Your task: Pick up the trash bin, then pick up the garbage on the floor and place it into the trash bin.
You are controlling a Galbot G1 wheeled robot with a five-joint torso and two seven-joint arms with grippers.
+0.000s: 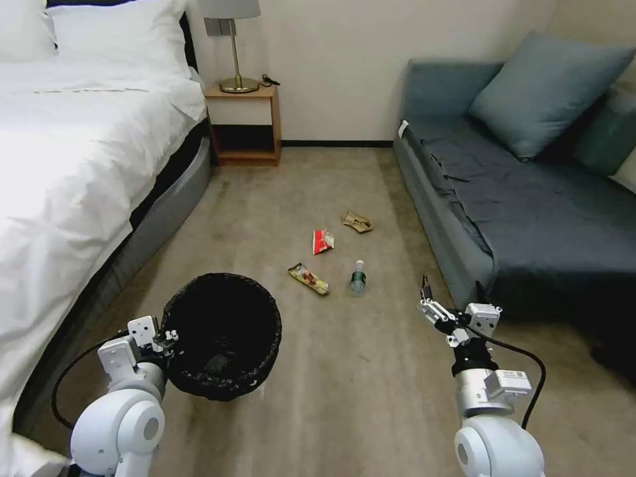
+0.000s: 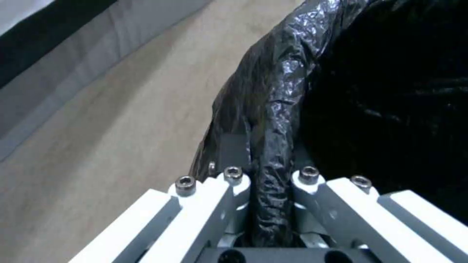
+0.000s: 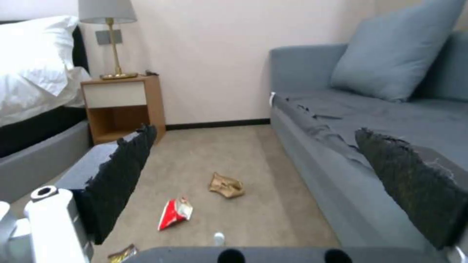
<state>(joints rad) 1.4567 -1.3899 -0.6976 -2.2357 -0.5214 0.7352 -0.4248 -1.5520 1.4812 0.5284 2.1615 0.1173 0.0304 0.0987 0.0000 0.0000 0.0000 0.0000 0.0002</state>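
The trash bin (image 1: 222, 334), a round black mesh basket with a black liner (image 2: 287, 91), is at my lower left on the carpet, its mouth tipped toward me. My left gripper (image 1: 165, 339) (image 2: 265, 175) is shut on the bin's near-left rim, one finger on each side of the liner. The garbage lies ahead on the floor: a clear bottle (image 1: 358, 278) (image 3: 219, 239), a yellow-brown candy wrapper (image 1: 308, 278) (image 3: 122, 252), a red-white packet (image 1: 322, 241) (image 3: 175, 213) and crumpled tan paper (image 1: 357, 222) (image 3: 226, 185). My right gripper (image 1: 450, 295) (image 3: 263, 182) hangs open, right of the bottle and nearer to me.
A bed (image 1: 66, 165) with white linen runs along the left. On the right stands a blue-grey sofa (image 1: 530, 218), close to my right arm. A wooden nightstand (image 1: 244, 122) with a lamp stands at the far wall. Open carpet lies between bed and sofa.
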